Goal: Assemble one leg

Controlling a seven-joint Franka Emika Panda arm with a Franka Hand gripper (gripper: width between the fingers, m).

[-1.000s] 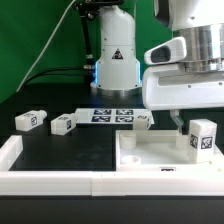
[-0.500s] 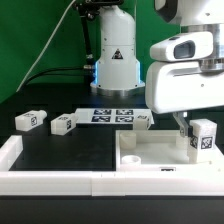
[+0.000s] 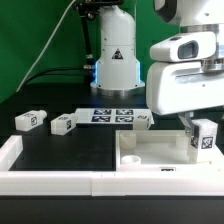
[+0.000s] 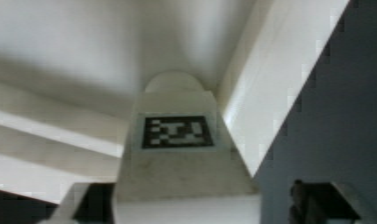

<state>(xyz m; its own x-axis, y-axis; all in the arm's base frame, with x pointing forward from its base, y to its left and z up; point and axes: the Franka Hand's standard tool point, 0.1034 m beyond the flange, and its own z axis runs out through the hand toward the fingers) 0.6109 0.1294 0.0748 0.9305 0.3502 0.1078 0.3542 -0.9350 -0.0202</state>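
A leg [image 3: 204, 138], a white oblong block with a black-and-white tag, stands upright on the large flat white square piece [image 3: 155, 150] at the exterior view's right. My gripper [image 3: 195, 128] hangs over it, with one dark finger down beside its left face. In the wrist view the leg [image 4: 178, 140] lies between the fingers of my gripper [image 4: 203, 205]. One finger [image 4: 327, 200] stands apart from the leg, so the jaws are open. Three more legs lie on the black table: one [image 3: 30, 119], a second [image 3: 63, 124] and a third [image 3: 143, 120].
The marker board [image 3: 112, 115] lies at the back centre in front of the robot base [image 3: 115, 60]. A white raised rim [image 3: 60, 181] runs along the front and left edges. The square piece has a corner hole [image 3: 130, 157].
My gripper has moved toward the exterior view's right and come down over the standing leg. The leg and the other parts have not moved.
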